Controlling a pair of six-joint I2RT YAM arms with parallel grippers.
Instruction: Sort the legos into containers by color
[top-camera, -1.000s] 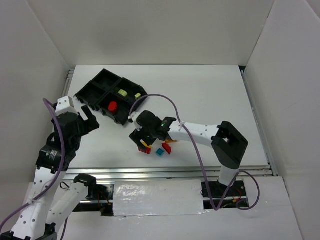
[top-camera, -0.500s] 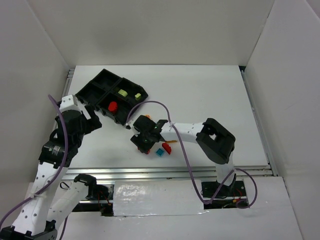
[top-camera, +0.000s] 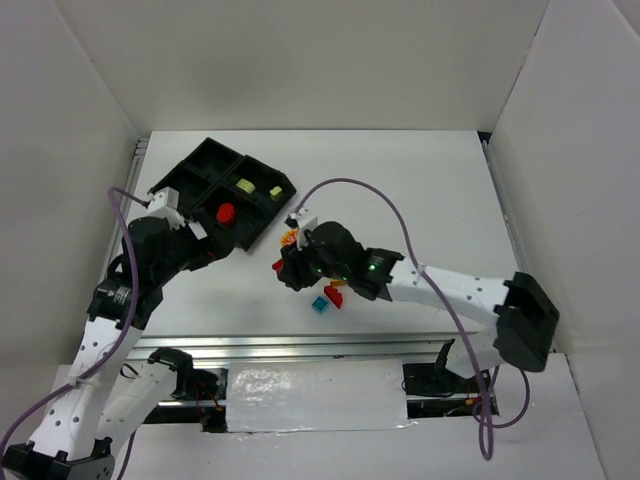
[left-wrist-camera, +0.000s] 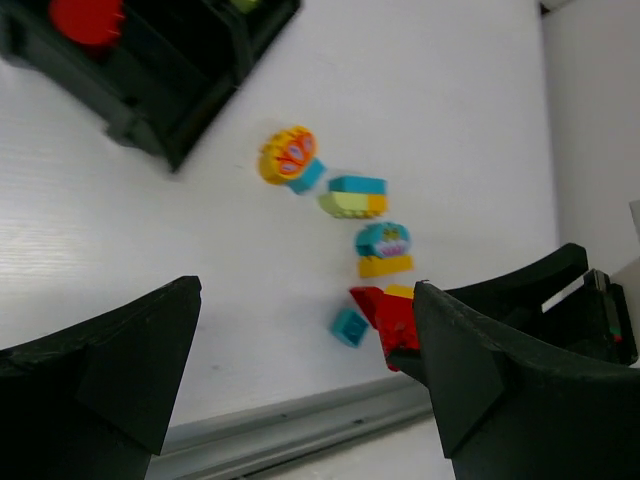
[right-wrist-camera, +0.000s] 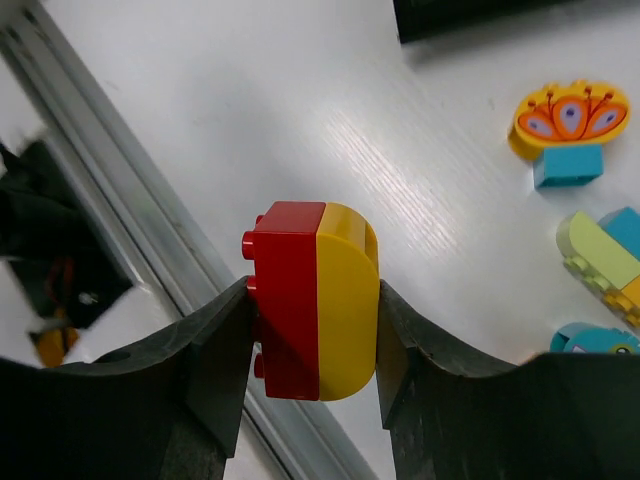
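If you start at the front rail (top-camera: 330, 347), the first things you hit are a small teal brick (top-camera: 320, 304) and a red brick (top-camera: 333, 296), right next to each other on the white table (top-camera: 420, 200). Just behind those is the right claw (right-wrist-camera: 312, 335). It's closed down on a red-and-yellow brick (right-wrist-camera: 312, 300), one finger (right-wrist-camera: 215, 350) on the red half and the other on the yellow half, and the brick looks lifted off the surface.

Going further back there's a little trail of loose ones: a teal-and-yellow brick (left-wrist-camera: 383, 250), then a pale green, teal and orange brick (left-wrist-camera: 355, 197), then an orange flower piece (left-wrist-camera: 290, 158) stuck on a teal block.

Over on the left, the left claw (left-wrist-camera: 305, 290) hangs above the table with its jaws spread wide, nothing between them, close to the near corner of the black tray (top-camera: 222, 190).

The tray sits at the far left, turned like a diamond. A red piece (top-camera: 225, 212) is in the nearest compartment. Two pale yellow-green pieces (top-camera: 243, 186) are in the right-hand one.
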